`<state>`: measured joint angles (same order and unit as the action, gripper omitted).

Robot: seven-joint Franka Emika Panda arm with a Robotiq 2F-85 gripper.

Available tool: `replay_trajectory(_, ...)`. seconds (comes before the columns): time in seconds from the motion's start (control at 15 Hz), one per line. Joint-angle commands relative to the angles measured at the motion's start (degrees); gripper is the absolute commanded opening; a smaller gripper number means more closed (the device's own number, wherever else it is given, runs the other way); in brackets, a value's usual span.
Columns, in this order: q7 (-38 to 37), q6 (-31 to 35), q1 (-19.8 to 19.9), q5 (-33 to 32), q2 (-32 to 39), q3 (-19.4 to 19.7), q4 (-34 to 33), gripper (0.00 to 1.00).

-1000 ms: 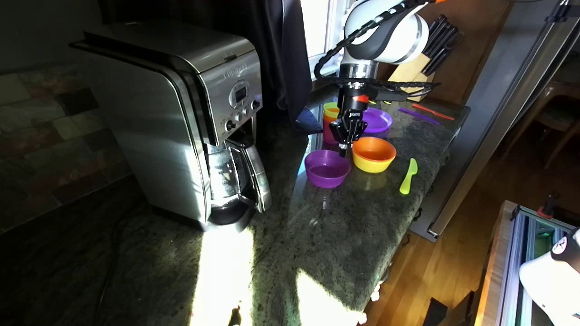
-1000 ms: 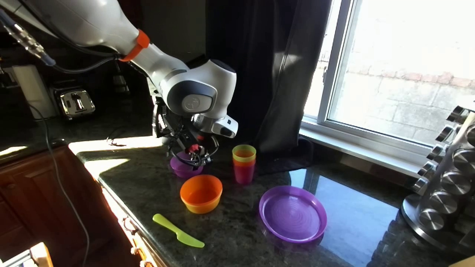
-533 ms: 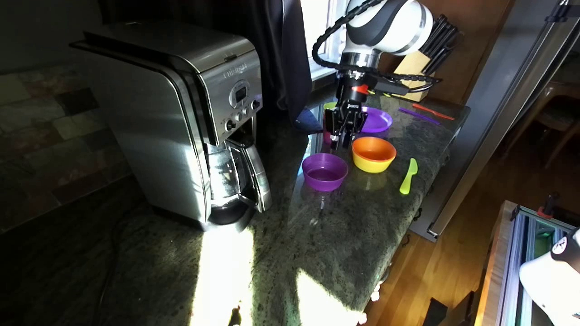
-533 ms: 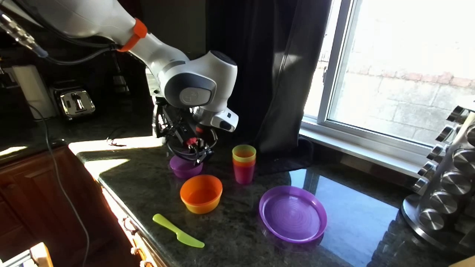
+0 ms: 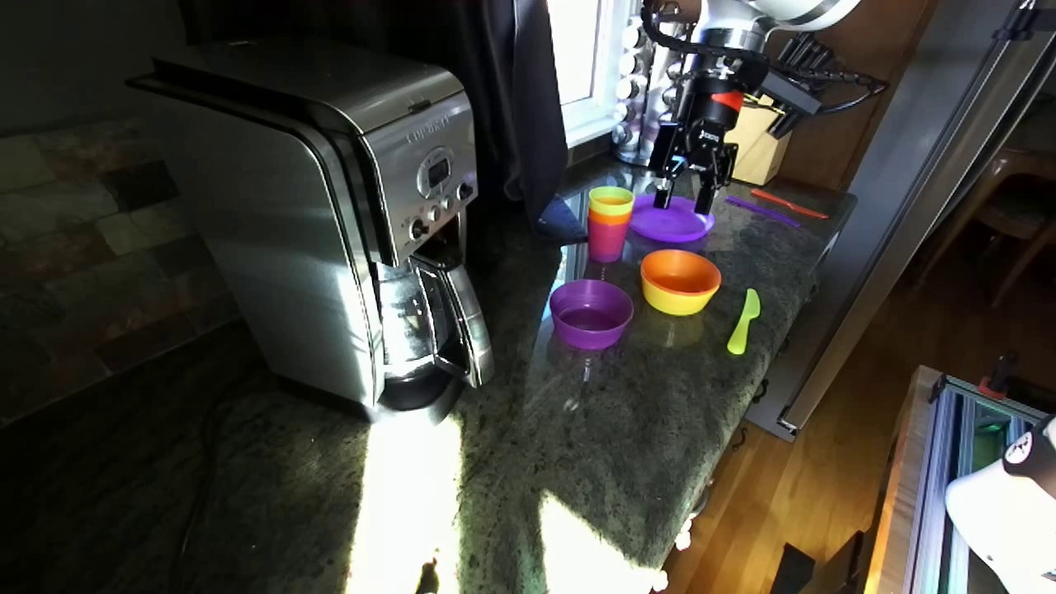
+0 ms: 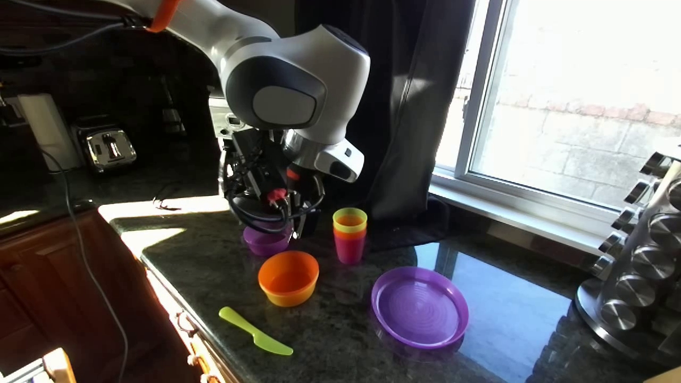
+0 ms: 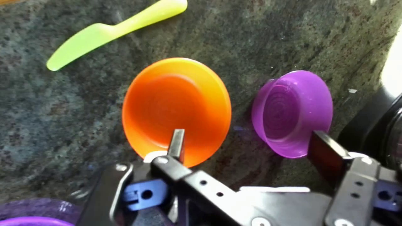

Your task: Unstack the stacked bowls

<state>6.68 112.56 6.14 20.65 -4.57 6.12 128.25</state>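
The orange bowl [image 5: 681, 271] sits inside the yellow bowl [image 5: 676, 304]; the purple bowl [image 5: 591, 318] stands apart. The end effector [image 7: 248, 133] is spread wide.

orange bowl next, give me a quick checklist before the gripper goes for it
1. Gripper open, nothing held: ok.
2. Purple bowl apart from the nested pair: ok.
3. Orange bowl empty: ok.
4. Fingers at the orange bowl's rim: not ok, they hang above it.
5. Orange bowl loose in the yellow bowl: cannot tell, it sits nested.
6. Cups clear of both bowls: ok.
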Motion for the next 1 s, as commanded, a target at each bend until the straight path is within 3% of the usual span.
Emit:
replay_trajectory(0.0,4.8,0.0,1.2,-2.2,-2.1,1.9,3.3,1.0)
replay_trajectory(0.47,6.4,1.8,1.7,-10.5,-0.8,2.8,5.8,1.0)
replay_trajectory(0.93,5.3,5.3,1.6,-12.8,1.1,2.6,6.9,1.0)
